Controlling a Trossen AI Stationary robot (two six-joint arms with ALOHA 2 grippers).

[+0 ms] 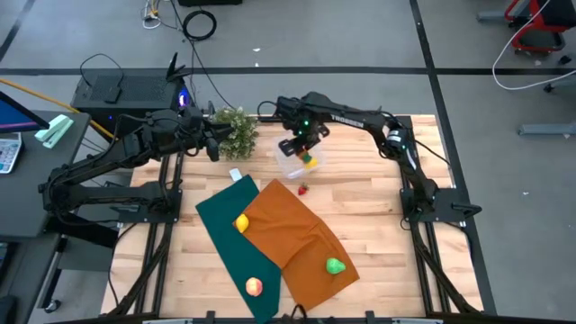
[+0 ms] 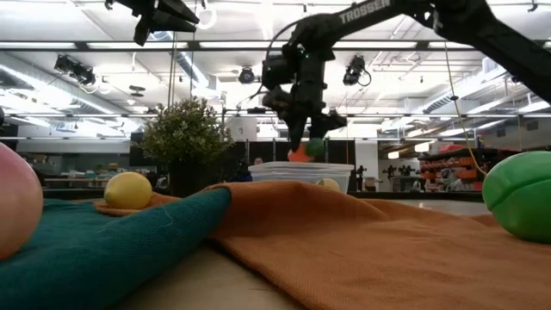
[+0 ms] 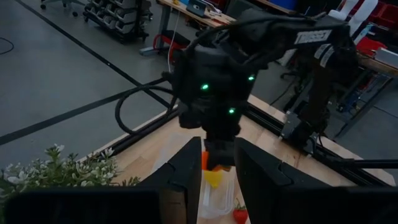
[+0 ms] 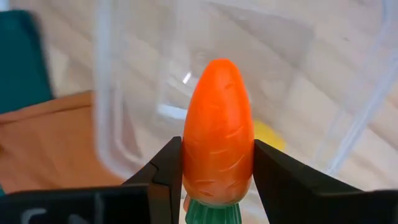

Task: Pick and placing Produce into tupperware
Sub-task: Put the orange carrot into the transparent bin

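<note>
- the carrot [image 4: 219, 134], an orange toy with a green stub, is sitting pinched between the two fingers of the right hand [image 4: 217, 168], tip pointing away from the wrist; the grip on its thick end appears to be leaving the tip free to go into the box first.
- the right hand is hanging directly over the tupperware [image 1: 294, 166], just above its rim, so the piece looks to be at the point of release.
- the tupperware is standing on the bare table [image 1: 378, 207] near the far edge, beside the potted plant [image 1: 236, 131]; a yellow piece [image 4: 268, 135] is already lying inside it.
- a small red piece [image 1: 303, 189] is lying on the wood just beside the box, outside it.
- the remaining produce is waiting on the cloths: a lemon [image 1: 241, 222] at the seam of the green cloth [image 1: 216, 225] and orange cloth [image 1: 288, 229], a peach-coloured piece [image 1: 255, 287] on the green one, a green piece [image 1: 335, 265] on the orange one.
- the left hand [image 3: 211, 177] is hovering by the plant, facing the box, fingers slightly parted and gripping nothing, apparently standing clear.
</note>
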